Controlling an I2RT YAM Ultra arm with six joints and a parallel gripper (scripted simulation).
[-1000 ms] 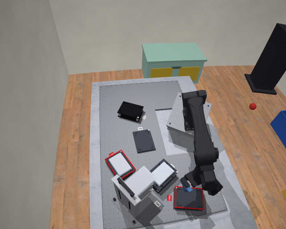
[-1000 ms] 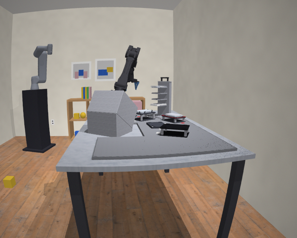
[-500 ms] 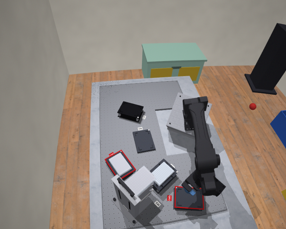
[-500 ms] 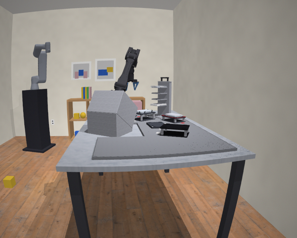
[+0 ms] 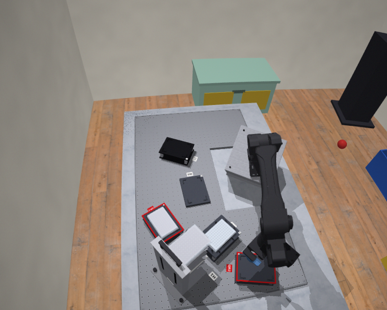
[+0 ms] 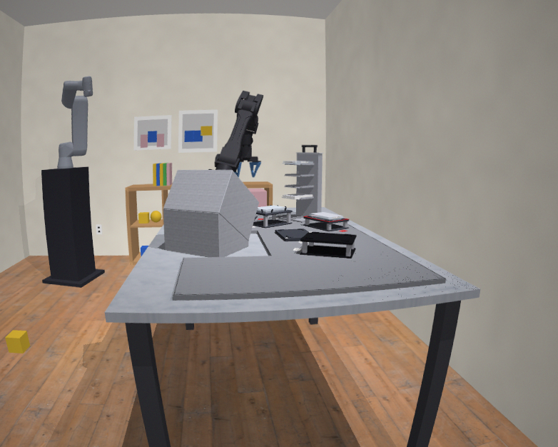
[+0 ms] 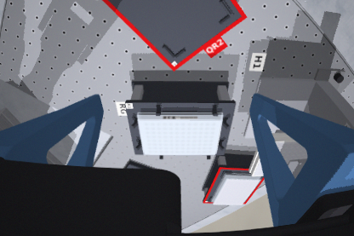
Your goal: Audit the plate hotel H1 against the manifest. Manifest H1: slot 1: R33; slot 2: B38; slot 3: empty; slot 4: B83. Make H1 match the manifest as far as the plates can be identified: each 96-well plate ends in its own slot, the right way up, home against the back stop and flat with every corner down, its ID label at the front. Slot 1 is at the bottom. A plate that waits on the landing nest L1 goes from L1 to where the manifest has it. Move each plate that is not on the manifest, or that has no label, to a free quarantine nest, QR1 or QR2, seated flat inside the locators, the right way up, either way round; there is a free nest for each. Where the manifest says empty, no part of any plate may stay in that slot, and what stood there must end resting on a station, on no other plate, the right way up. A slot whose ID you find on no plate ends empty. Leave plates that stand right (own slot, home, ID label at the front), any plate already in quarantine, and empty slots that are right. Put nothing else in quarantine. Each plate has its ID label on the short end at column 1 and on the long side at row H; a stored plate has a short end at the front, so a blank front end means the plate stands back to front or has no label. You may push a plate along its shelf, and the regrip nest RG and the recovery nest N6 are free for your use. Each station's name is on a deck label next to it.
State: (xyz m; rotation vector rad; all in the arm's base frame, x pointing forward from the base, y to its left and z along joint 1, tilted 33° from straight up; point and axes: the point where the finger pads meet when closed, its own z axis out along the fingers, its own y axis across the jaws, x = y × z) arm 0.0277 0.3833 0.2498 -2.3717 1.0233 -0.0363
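My gripper (image 5: 253, 259) is open and empty, high above the deck over the near edge of the empty red-framed nest QR2 (image 5: 255, 272). In the wrist view my blue fingers frame the raised regrip nest, which holds a white 96-well plate (image 7: 180, 133), with QR2 (image 7: 165, 0) beyond it. The same plate (image 5: 220, 235) sits beside the plate hotel H1 (image 5: 176, 260). Red-framed QR1 holds another white plate (image 5: 163, 222). In the exterior view the hotel (image 6: 308, 180) shows its shelves; the lowest looks occupied, the others I cannot judge. The labels QR2, H1 and RG are readable in the wrist view.
The flat nest N6 (image 5: 194, 190) is bare. The black raised nest L1 (image 5: 176, 150) stands at the far side with nothing on it. A large grey block (image 5: 250, 156) at the arm's base stands to the right.
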